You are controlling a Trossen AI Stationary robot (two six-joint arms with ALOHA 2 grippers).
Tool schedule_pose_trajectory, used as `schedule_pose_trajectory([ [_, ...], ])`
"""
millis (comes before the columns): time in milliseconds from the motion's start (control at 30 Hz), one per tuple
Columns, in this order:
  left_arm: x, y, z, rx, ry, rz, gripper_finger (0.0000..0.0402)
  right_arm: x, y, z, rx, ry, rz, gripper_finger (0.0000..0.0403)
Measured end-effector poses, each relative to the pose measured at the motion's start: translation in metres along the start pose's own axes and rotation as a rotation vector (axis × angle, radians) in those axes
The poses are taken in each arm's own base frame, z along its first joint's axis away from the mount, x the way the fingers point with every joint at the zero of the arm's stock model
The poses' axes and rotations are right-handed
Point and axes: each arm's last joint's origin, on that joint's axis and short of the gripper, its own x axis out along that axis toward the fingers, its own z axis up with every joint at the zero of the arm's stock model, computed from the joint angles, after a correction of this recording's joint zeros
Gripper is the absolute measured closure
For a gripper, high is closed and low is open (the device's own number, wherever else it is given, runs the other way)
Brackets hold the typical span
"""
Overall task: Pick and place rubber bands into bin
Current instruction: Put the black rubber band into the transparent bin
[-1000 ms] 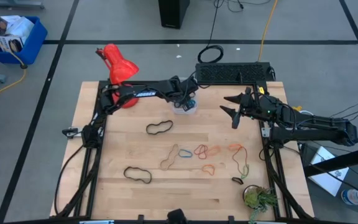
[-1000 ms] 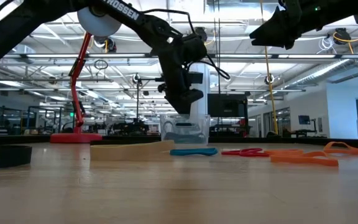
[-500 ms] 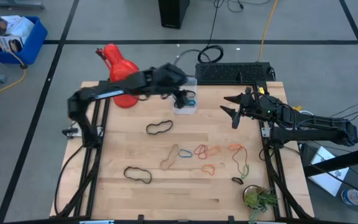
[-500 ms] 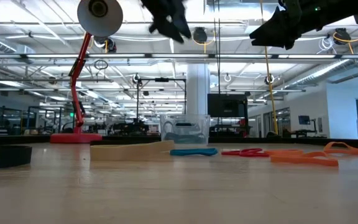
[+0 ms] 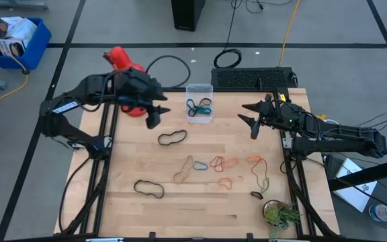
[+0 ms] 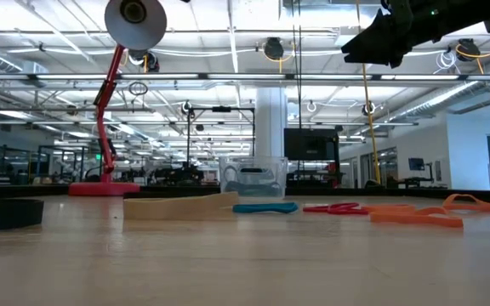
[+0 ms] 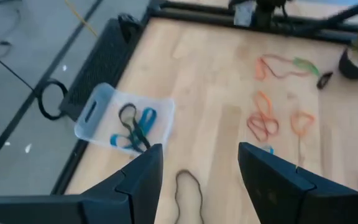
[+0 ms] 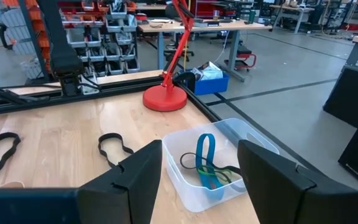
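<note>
Pale wood planks make up the table (image 5: 126, 202), which stands on a grey floor marked with dark tape lines. At its far edge sits the bin (image 5: 199, 111), a clear box holding a few rubber bands (image 7: 134, 126), blue and black, tangled together inside it. Just beside the bin, towards the left arm, a red lamp (image 5: 121, 59) stands at the table's far corner. The left gripper (image 5: 154, 115) hangs above the table between the lamp and the bin, its fingers spread wide with nothing between them. A black band (image 5: 172, 138) lies on the wood near it, and another black band (image 5: 148, 189) lies well apart towards the near edge. A loose cluster of bands (image 5: 222, 166), tan, blue, red, orange and olive-green, lies spread across the middle and right of the table. The right gripper (image 5: 252, 119) hovers by the right edge beyond the bin, fingers likewise wide apart and empty.
</note>
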Motion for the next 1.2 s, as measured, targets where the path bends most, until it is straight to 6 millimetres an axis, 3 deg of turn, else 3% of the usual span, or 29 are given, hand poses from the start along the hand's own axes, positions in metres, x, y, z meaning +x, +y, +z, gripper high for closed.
schedule_pose_trajectory([
  [233, 0.014, -0.01, -0.005, 0.044, 0.097, -0.022, 0.0198, 0.0, 0.0, 0.001, 0.004, -0.008, 0.0, 0.0195],
  [500, 0.053, -0.019, -0.007, 0.073, 0.241, -0.023, 0.0214, 0.0, 0.0, 0.001, 0.031, -0.007, 0.001, 0.0195],
  [667, 0.098, -0.023, -0.012, 0.048, 0.393, -0.006, 0.0221, 0.0, 0.0, 0.001, 0.031, -0.007, 0.001, 0.0195],
  [967, 0.204, -0.017, -0.043, 0.042, 0.734, 0.047, 0.0231, 0.0, 0.0, 0.001, 0.031, -0.006, 0.0, 0.0195],
  [1200, 0.246, -0.004, -0.06, 0.014, 0.838, 0.068, 0.0231, 0.0, 0.0, 0.0, 0.03, -0.004, 0.0, 0.0195],
])
